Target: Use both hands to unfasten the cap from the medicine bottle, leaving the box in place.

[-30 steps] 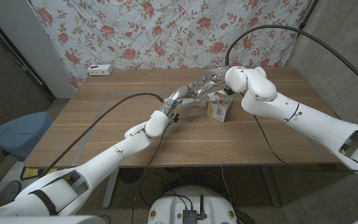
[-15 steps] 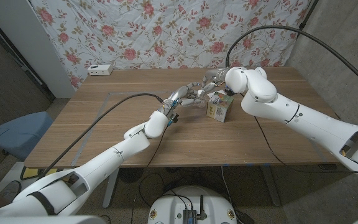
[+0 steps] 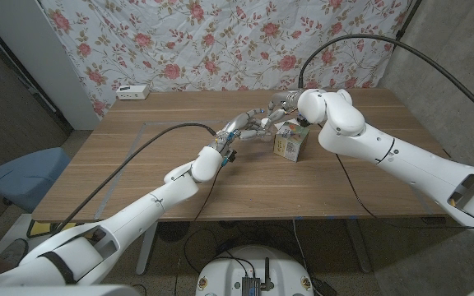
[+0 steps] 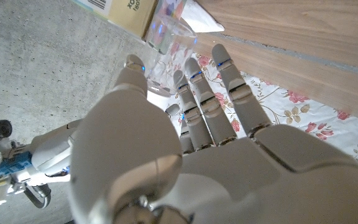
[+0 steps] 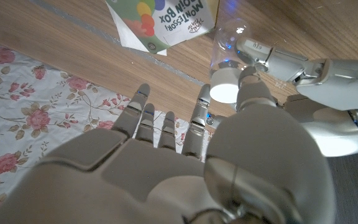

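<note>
Medicine bottle [image 5: 232, 46], clear plastic and rounded, sits between my two hands just beside the box [image 3: 289, 141], above the table [image 3: 138, 164]. Its white round cap [image 5: 224, 87] looks still seated, so I judge the unscrewing unfinished (perhaps barely begun). My left hand [image 3: 249, 127] grips the bottle's body between thumb and fingertips. My right hand [image 5: 185, 168] meets the cap with thumb and a finger; whether it truly pinches I cannot tell. The printed cardboard box stands untouched on smooth wood grain.
</note>
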Robot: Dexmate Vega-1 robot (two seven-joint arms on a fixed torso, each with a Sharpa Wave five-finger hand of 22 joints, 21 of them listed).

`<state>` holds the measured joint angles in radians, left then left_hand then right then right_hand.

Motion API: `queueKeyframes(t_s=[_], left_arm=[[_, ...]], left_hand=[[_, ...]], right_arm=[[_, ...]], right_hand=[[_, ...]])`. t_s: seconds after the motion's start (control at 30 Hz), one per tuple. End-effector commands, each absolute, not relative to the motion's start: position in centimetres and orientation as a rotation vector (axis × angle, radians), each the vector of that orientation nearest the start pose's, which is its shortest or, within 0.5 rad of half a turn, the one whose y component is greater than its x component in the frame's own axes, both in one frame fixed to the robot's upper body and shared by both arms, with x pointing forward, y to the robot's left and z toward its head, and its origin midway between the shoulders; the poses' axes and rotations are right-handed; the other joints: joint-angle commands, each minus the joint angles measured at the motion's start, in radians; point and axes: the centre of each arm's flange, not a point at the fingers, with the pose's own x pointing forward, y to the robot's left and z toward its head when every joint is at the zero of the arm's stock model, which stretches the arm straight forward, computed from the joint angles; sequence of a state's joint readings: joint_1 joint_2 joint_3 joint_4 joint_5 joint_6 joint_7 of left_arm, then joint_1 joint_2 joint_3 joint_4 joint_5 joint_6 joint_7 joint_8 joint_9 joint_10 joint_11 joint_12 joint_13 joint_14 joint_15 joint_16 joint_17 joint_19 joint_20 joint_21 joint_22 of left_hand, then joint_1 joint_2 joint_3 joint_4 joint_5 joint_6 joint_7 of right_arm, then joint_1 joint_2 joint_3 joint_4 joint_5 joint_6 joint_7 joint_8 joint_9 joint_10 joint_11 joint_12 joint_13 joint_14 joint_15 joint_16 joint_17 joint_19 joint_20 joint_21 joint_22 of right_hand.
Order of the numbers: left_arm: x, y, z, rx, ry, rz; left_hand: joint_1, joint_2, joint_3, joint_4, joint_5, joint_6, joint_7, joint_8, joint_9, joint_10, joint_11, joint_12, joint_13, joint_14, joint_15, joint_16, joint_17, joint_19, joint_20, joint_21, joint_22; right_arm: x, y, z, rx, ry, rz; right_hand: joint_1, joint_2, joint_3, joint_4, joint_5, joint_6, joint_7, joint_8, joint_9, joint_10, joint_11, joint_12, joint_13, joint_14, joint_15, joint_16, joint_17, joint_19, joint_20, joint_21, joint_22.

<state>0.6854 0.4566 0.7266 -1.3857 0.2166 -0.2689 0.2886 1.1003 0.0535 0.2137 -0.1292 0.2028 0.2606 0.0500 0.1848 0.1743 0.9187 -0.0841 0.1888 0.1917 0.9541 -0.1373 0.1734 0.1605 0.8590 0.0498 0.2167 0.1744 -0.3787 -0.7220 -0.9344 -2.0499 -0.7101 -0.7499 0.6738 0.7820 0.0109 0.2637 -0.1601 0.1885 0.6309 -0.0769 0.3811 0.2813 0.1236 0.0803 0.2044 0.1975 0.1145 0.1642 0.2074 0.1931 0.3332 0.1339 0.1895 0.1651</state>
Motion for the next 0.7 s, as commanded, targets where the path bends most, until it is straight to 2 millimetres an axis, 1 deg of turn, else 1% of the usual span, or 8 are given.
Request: queueKeyframes(t_s=[0.03, 0.27, 0.57, 0.7], left_arm=[[62.55, 9.96, -0.79, 0.785, -0.901, -0.229], [62.60, 9.86, -0.71, 0.785, -0.900, -0.230], [62.75, 9.58, -0.66, 0.786, -0.896, -0.237], [62.76, 9.53, -0.60, 0.787, -0.896, -0.238]], left_hand=[[-0.001, 0.007, 0.012, 0.000, 0.006, 0.005, -0.009, 0.004, 0.003, 0.039, -0.034, 0.006, 0.004, 0.010, -0.036, 0.004, 0.005, 0.003, -0.005, -0.005, 0.003], [-0.003, 0.006, 0.013, 0.000, 0.006, 0.005, -0.009, 0.004, 0.003, 0.039, -0.032, 0.006, 0.004, 0.008, -0.033, 0.003, 0.004, 0.003, -0.005, -0.006, 0.003], [-0.005, 0.007, 0.014, 0.001, 0.006, 0.005, -0.010, 0.004, 0.003, 0.037, -0.031, 0.006, 0.004, 0.008, -0.033, 0.003, 0.005, 0.003, -0.005, -0.007, 0.003], [-0.006, 0.006, 0.014, 0.001, 0.006, 0.006, -0.013, 0.004, 0.003, 0.038, -0.031, 0.006, 0.004, 0.009, -0.033, 0.004, 0.005, 0.002, -0.005, -0.008, 0.003]], right_arm=[[55.59, -11.14, 10.35, -1.619, -0.312, 0.157], [55.77, -11.18, 10.40, -1.617, -0.315, 0.158], [55.85, -11.36, 10.43, -1.618, -0.317, 0.153], [55.87, -11.40, 10.44, -1.618, -0.321, 0.155]], right_hand=[[0.007, -0.001, 0.008, -0.002, -0.004, 0.012, -0.001, 0.007, 0.005, 0.011, -0.001, 0.002, 0.004, 0.005, 0.003, 0.003, 0.004, 0.011, -0.001, 0.006, 0.004], [0.008, -0.002, 0.011, -0.001, -0.005, 0.022, -0.005, 0.014, 0.007, 0.018, -0.002, 0.004, 0.004, 0.010, -0.001, 0.004, 0.005, 0.014, -0.002, 0.006, 0.004], [0.011, -0.004, 0.016, 0.000, -0.006, 0.058, -0.012, 0.032, 0.008, 0.027, -0.004, 0.004, 0.004, 0.015, -0.003, 0.005, 0.005, 0.019, -0.003, 0.006, 0.004], [0.012, -0.004, 0.018, 0.000, -0.006, 0.060, -0.014, 0.034, 0.008, 0.029, -0.005, 0.004, 0.004, 0.018, -0.005, 0.006, 0.006, 0.021, -0.002, 0.006, 0.004]])
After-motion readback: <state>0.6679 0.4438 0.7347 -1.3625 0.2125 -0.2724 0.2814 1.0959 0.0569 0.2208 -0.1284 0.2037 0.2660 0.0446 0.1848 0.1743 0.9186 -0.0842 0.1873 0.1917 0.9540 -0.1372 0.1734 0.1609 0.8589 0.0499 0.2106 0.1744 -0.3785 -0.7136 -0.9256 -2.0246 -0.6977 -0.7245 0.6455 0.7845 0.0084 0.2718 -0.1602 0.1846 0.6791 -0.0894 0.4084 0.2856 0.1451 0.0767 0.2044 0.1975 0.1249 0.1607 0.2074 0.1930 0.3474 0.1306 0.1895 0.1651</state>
